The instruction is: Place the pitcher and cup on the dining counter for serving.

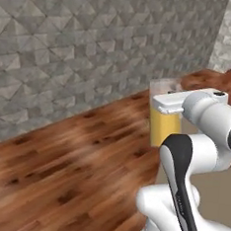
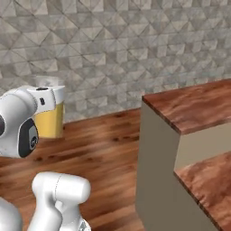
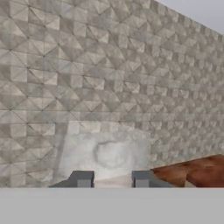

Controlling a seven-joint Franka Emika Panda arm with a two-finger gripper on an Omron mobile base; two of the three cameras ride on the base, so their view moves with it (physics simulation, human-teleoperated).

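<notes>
The gripper [image 3: 111, 178] is holding the pitcher [image 1: 165, 123], its jaws standing partly closed on the clear upper wall of the vessel. In the hand view the two dark fingertips [image 3: 82, 179] are sitting on either side of the pitcher's pale see-through rim, which is lying directly between them and just ahead. In both base views the pitcher's orange-yellow body is hanging upright below the white hand, clear of the wooden floor [image 1: 68, 173] beneath it. The grey tiled wall [image 3: 109, 78] is standing well beyond the jaws. The dining counter [image 2: 194, 106] is lying off to one side of the jaws, apart from the pitcher, its reddish-brown top above a beige panel wall.
</notes>
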